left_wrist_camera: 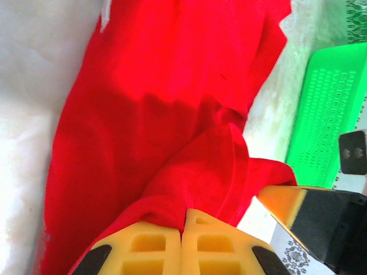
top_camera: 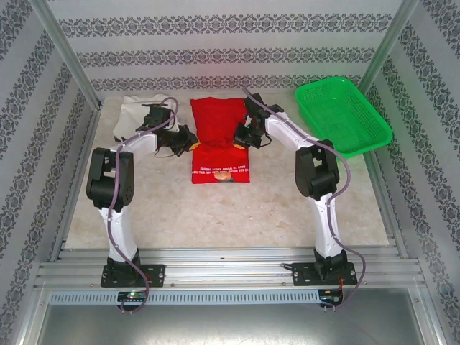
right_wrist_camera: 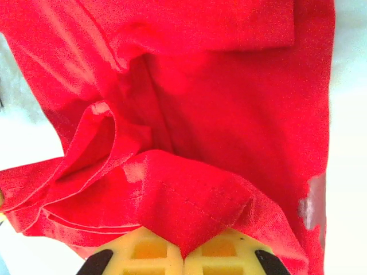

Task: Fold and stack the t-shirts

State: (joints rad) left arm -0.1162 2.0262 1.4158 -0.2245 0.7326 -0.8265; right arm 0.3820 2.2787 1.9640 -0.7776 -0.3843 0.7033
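Top external view gives you the only writing: a line of white lettering [top_camera: 220, 171] runs across the near part of the bright red cloth t-shirt [top_camera: 215, 118], above a small rounded orange print, and it is too small to read. That shirt is partly lifted at the middle of the pale marbled desk [top_camera: 215, 208], towards its far edge. At its left edge sits the left gripper [top_camera: 191, 144] and at its right edge the right gripper [top_camera: 239, 141]. The white cloth t-shirt [top_camera: 133, 113] lies in the far left corner, partly under the left arm. The green plastic mesh basket [top_camera: 343, 115] sits in the far right corner.

Left wrist view shows what the overhead cannot: the left gripper's yellow foam fingers [left_wrist_camera: 149, 246] are pressed together with a raised fold of red cloth caught between them. You also see the basket's perforated wall to the right. One yellow pad on a black finger [left_wrist_camera: 284, 201] of the other gripper is close beside the fold.

Right wrist view shows the right gripper's yellow fingers [right_wrist_camera: 223, 249] likewise closed, pinching a stitched hem corner of the red shirt. Loose folds bunch to the left there, with a pale patch on the cloth at the right edge. No lettering appears in either wrist view.
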